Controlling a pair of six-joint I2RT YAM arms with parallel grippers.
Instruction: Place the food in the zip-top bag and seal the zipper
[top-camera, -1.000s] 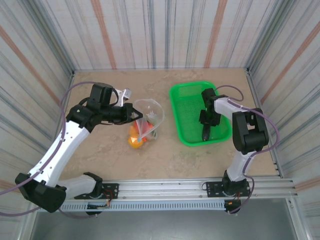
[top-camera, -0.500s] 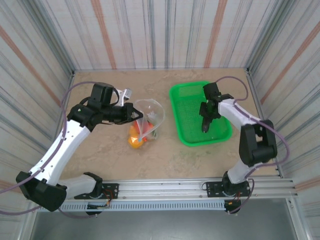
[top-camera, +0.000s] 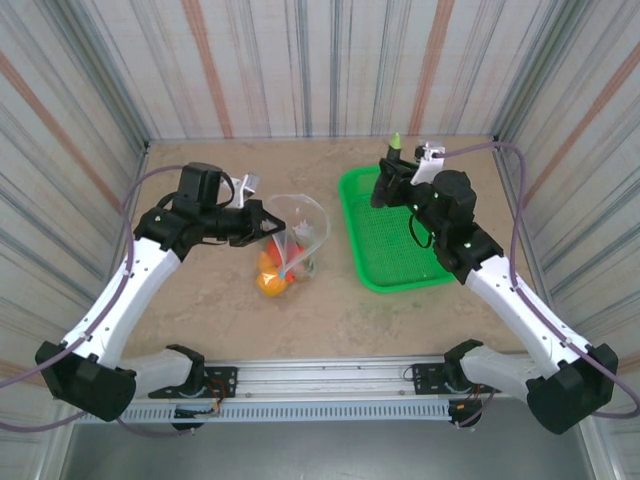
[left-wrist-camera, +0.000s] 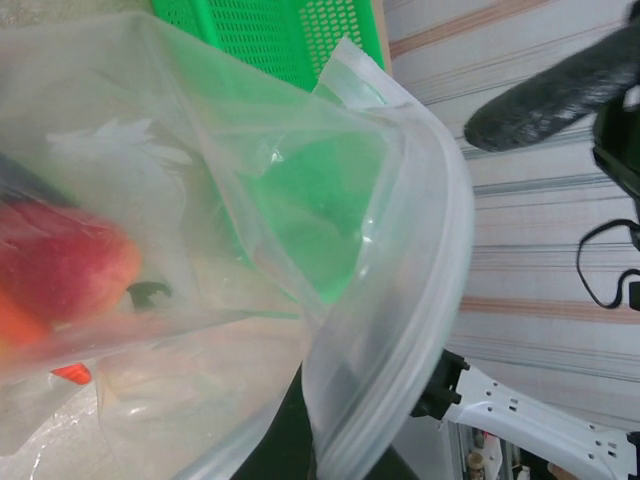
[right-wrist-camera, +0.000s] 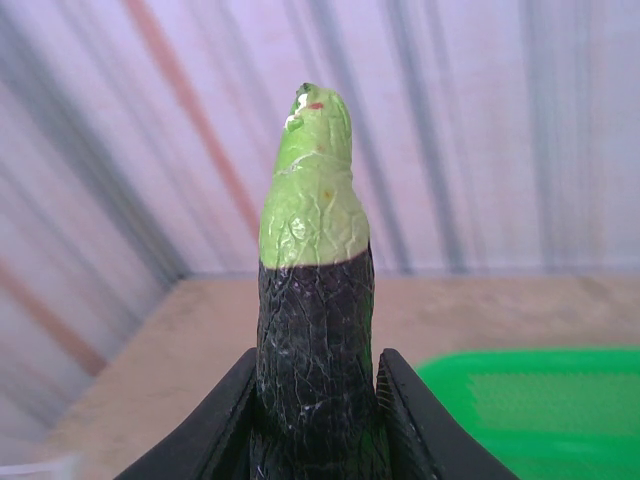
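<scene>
dark, crackled skin under a pale green cap is sitting in the grip of the right end effector (right-wrist-camera: 315, 420). its two black fingers (right-wrist-camera: 215, 430) are squeezing the middle of the eggplant (right-wrist-camera: 312, 290), which is standing upright and poking well past the tips. below this end effector, the green basket (top-camera: 400, 270) is resting on the table (top-camera: 330, 320), and the eggplant is hanging raised over the basket's far end. well off to this end effector's left, the zip-top bag (top-camera: 300, 225) is gaping open, with an orange (top-camera: 268, 283) and a red fruit (left-wrist-camera: 60, 265) showing through the plastic low inside. the left end effector (top-camera: 262, 226) is pinching one side of the bag's rim, jaws closed on the film. the zipper (left-wrist-camera: 445, 250) is curving away from it, unsealed.

the hold is probably the weak point. the fingers are clamping only the middle of a long, tapered shape, so a quick swing toward the bag is likely to tip it or let it slide out. the bag is hanging from a single pinch, so its mouth is soft. a low or off-centre approach could catch the lip, fold the opening shut or drag the film out of the left end effector. a poorly seated eggplant could also end up lying across the zipper and blocking the seal.
</scene>
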